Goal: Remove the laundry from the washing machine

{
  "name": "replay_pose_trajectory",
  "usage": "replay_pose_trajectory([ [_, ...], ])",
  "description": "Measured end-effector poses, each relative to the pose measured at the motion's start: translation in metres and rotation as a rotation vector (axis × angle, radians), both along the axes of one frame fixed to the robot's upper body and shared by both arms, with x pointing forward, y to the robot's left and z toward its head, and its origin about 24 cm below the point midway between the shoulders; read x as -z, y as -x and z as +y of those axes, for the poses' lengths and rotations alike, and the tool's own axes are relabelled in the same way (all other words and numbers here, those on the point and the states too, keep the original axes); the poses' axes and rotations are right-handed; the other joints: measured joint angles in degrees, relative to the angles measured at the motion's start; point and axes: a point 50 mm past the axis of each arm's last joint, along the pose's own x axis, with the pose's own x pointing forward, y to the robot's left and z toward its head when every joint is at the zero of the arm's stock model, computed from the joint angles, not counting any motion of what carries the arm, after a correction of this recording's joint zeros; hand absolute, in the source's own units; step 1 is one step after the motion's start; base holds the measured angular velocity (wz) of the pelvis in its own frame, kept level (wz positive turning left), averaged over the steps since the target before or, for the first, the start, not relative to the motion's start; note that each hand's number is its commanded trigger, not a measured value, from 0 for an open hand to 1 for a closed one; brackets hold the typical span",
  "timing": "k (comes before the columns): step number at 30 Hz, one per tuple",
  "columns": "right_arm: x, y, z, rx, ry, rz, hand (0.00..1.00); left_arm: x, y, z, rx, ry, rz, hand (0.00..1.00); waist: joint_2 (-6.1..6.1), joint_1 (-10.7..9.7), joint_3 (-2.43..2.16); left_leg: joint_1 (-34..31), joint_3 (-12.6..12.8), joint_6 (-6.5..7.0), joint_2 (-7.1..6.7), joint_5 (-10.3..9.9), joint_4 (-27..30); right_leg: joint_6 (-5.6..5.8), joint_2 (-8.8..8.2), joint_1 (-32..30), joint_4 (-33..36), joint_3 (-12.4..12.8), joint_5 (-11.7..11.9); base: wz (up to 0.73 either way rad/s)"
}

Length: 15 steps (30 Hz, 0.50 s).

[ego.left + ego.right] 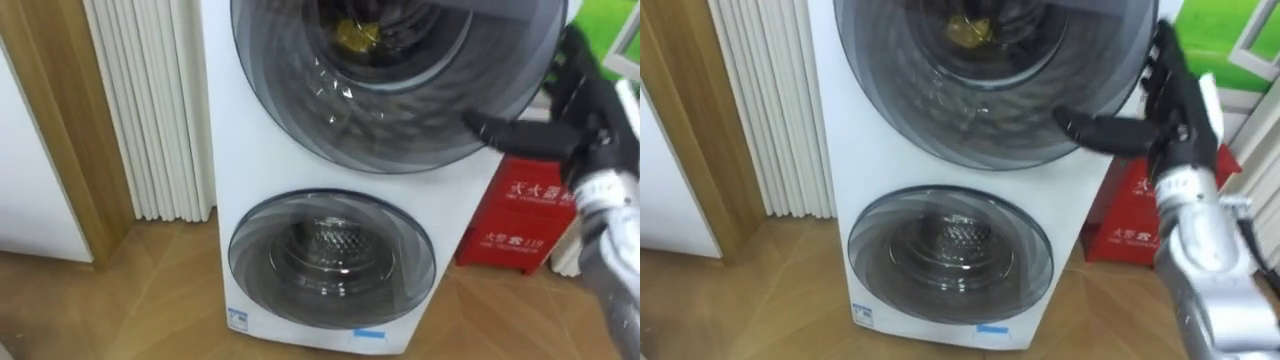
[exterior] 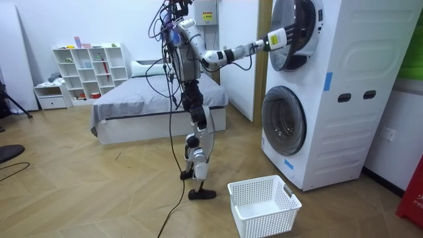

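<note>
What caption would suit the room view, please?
Standing humanoid's right hand at the dark round upper door of a white stacked washer; white plastic basket on the floor.

Your 2 eye views look down from the head, just beside each other, close on the front of the washer (image 1: 250, 150). Your room view stands well off, facing robot, washer and basket (image 2: 268, 223); all 3 share that front.

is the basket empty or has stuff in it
Empty: the basket shows bare white mesh inside, nothing in it.
</note>
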Motion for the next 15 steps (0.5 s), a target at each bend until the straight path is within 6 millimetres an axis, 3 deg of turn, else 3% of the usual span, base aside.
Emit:
replay_pose_trajectory([
  [8, -0.007, 0.021, 0.010, -0.059, -0.057, -0.026, 0.00, 0.003, 0.008, -0.002, 0.002, 0.022, 0.003, 0.00, 0.04, -1.4, -0.08, 0.3, 0.4, 0.02, -0.06, 0.0, -0.2, 0.01, -0.04, 0.0, -0.2, 0.7, 0.0, -0.05],
  [15, -0.021, 0.024, 0.021, -0.107, -0.049, -0.062, 0.00, 0.004, 0.011, -0.003, -0.015, 0.038, -0.003, 0.00, -0.13, -2.6, 0.03, -0.4, 2.0, 0.02, -0.01, 0.0, -0.2, 0.02, -0.04, -1.8, 0.7, 1.6, -0.1, -0.09],
])
